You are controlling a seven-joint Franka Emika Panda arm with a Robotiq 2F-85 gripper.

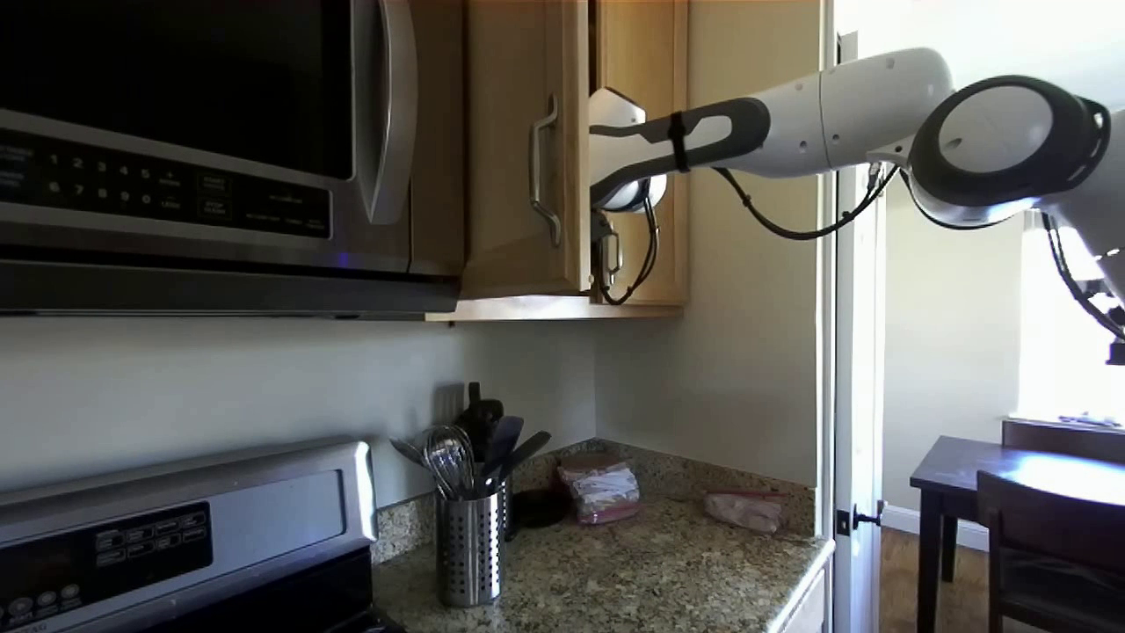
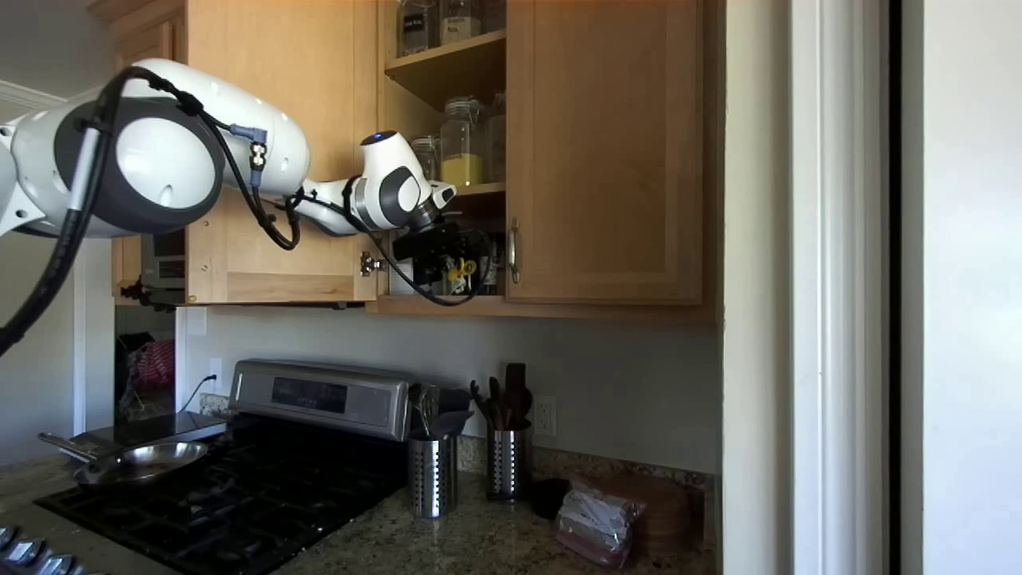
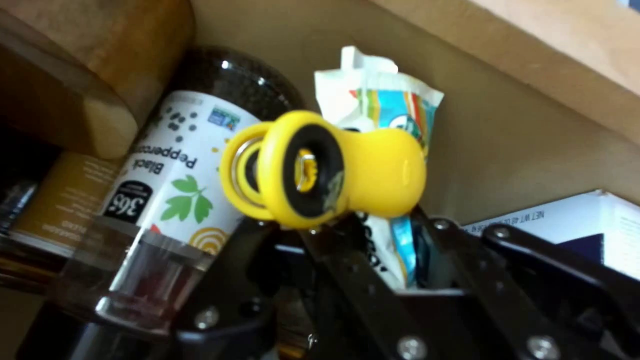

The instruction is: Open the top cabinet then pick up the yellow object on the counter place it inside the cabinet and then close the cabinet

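Yellow object (image 3: 357, 170) pinched by gripper (image 3: 352, 217), top cabinet (image 2: 331, 96) open, peppercorn jar (image 3: 187, 150) and packet (image 3: 382, 100) behind

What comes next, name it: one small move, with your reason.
Probably ease the rounded yellow-and-black plastic-looking object lower before releasing it: the black jointed fingers hold it higher than the bottom edge of the open honey-coloured wooden cabinet.

"365" and "Black Peppercor" on jar (image 3: 172, 170), "NET WT 48 OZ" on box (image 3: 555, 222), digits 0–9 on microwave (image 1: 198, 158)

Pale walls (image 1: 751, 396), dark table (image 1: 971, 459), brown floor (image 1: 898, 580), apparently a bright window (image 1: 1059, 360)
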